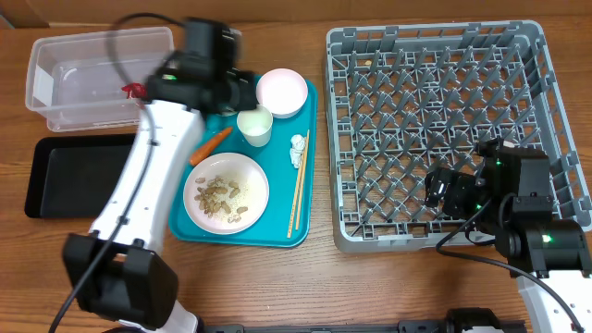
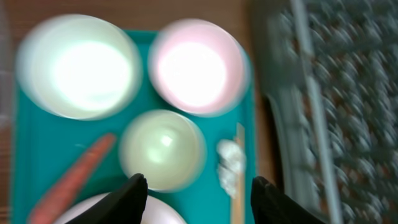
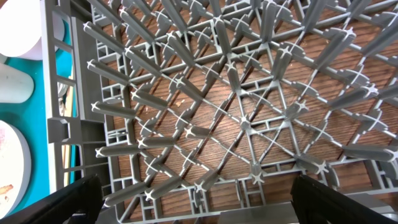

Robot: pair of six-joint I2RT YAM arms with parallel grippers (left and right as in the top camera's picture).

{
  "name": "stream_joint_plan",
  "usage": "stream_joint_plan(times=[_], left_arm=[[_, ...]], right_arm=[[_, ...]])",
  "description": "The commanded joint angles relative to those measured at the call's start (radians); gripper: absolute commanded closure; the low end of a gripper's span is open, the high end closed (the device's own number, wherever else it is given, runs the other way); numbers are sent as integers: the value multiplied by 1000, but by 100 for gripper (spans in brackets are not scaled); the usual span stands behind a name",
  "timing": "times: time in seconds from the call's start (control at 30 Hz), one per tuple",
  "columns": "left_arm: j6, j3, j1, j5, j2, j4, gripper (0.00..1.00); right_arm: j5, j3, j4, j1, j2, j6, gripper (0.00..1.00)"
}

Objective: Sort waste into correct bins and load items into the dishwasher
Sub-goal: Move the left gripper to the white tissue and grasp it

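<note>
My left gripper (image 1: 239, 90) (image 2: 198, 199) is open and empty above the teal tray, over the white cup (image 1: 254, 125) (image 2: 163, 149). One white bowl (image 1: 281, 91) (image 2: 198, 65) shows in both views. A second bowl (image 2: 78, 65) is hidden under my arm in the overhead view. The carrot (image 1: 211, 143) (image 2: 74, 177), paper wads (image 1: 298, 148) (image 2: 230, 163), chopsticks (image 1: 298, 190) and the plate of peanut scraps (image 1: 226, 191) lie on the tray. A red wrapper (image 1: 134, 90) sits in the clear tub (image 1: 55, 79). My right gripper (image 1: 444, 190) (image 3: 199, 208) is open and empty over the front of the grey rack (image 1: 435, 37) (image 3: 236, 124).
The black tray (image 1: 74, 171) lies at the left, in front of the clear tub. The teal serving tray (image 1: 190, 222) (image 2: 25, 149) sits between the bins and the rack. The rack's upright pegs stand right below my right gripper.
</note>
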Motion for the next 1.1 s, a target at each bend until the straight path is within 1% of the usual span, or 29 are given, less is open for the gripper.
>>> stream_joint_plan(times=[0.0, 0.07, 0.17, 0.27, 0.47, 0.73, 0.87, 0.93, 1.07], left_arm=[[-49, 10, -101, 10, 24, -41, 44], [-105, 9, -149, -20, 60, -60, 44], [-145, 9, -189, -24, 121, -66, 43], [-148, 9, -202, -18, 198, -39, 44], [-146, 9, -202, -19, 301, 3, 44], [-146, 9, -202, -25, 398, 59, 45], [-146, 9, -202, -36, 411, 68, 46], [-146, 9, -202, -47, 415, 66, 48], [-146, 4, -202, -77, 420, 62, 50]], right_arm=[[10, 29, 0, 5, -2, 5, 0], [10, 29, 0, 5, -2, 5, 0], [10, 29, -2, 5, -2, 5, 0], [10, 29, -2, 5, -2, 5, 0], [10, 29, -2, 5, -2, 5, 0], [10, 29, -2, 5, -2, 5, 0], [10, 29, -2, 5, -2, 5, 0], [10, 29, -2, 5, -2, 5, 0], [10, 29, -2, 5, -2, 5, 0]])
